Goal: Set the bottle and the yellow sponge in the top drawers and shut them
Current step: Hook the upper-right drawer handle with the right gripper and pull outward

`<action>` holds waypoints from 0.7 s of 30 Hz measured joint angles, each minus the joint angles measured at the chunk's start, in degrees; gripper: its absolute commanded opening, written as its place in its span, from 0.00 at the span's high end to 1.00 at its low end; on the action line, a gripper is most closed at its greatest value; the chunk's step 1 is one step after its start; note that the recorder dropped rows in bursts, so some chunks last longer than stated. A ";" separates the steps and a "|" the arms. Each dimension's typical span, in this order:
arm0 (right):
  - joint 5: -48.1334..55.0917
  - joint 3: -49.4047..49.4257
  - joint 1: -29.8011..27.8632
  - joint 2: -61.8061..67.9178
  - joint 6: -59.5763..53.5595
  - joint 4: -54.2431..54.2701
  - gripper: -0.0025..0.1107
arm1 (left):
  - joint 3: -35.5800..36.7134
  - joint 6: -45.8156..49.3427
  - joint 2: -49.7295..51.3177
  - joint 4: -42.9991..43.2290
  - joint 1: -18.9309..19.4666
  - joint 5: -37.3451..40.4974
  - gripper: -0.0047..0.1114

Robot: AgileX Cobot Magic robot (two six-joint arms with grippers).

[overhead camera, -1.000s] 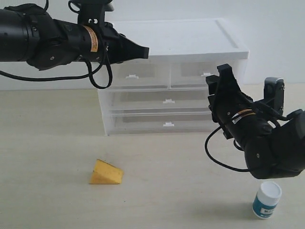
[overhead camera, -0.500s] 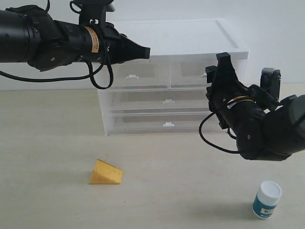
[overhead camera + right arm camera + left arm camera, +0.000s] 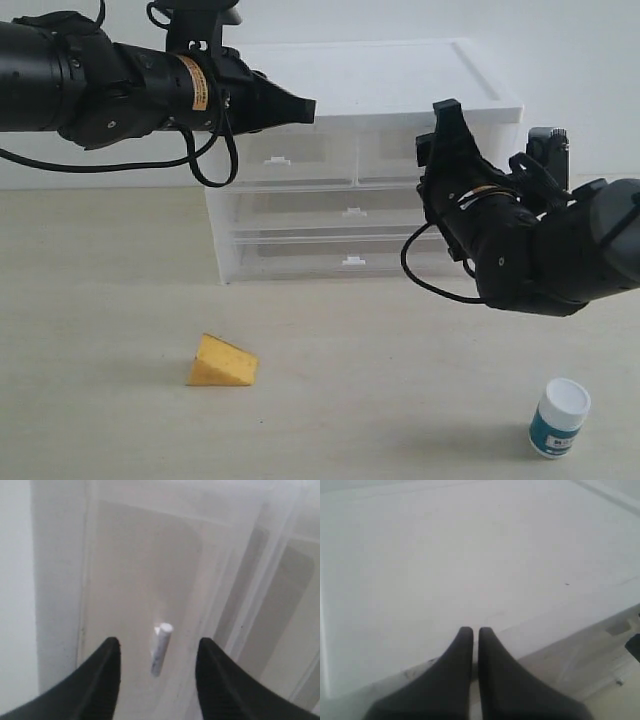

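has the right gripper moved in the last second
Yes. In the exterior view the right gripper has moved up and left against the drawer unit, toward the handle of the right top drawer.

Free tabletop (image 3: 380,380) all around sponge (image 3: 222,362) and bottle (image 3: 559,417), both well apart from unit (image 3: 400,85) and from each other. Over unit's top, above left top drawer (image 3: 295,160): left gripper (image 3: 310,106), jaws together. Close at right top drawer's (image 3: 140,580) front: right gripper (image 3: 158,641), jaws apart, handle (image 3: 161,650) between, touching neither. Free approach to left top drawer's front and middle of 2 wide drawers (image 3: 300,212); right arm (image 3: 540,250) before unit's right end.
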 measured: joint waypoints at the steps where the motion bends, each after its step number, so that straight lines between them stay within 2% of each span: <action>1: 0.00 -0.25 0.09 0.00 -0.01 0.00 0.89 | 0.00 0.00 0.00 0.00 0.00 -0.14 0.92; 2: 0.00 -0.41 0.09 0.00 -0.16 0.00 0.99 | 0.00 0.00 0.00 0.00 0.00 -0.12 0.92; 11: 1.16 -0.61 0.13 0.11 -3.16 0.08 0.98 | 0.00 0.00 0.00 0.52 0.00 -0.17 0.92; 21: -1.97 2.25 -0.24 -0.18 -3.08 -3.01 0.98 | 0.00 0.00 0.00 0.65 0.00 -0.38 0.92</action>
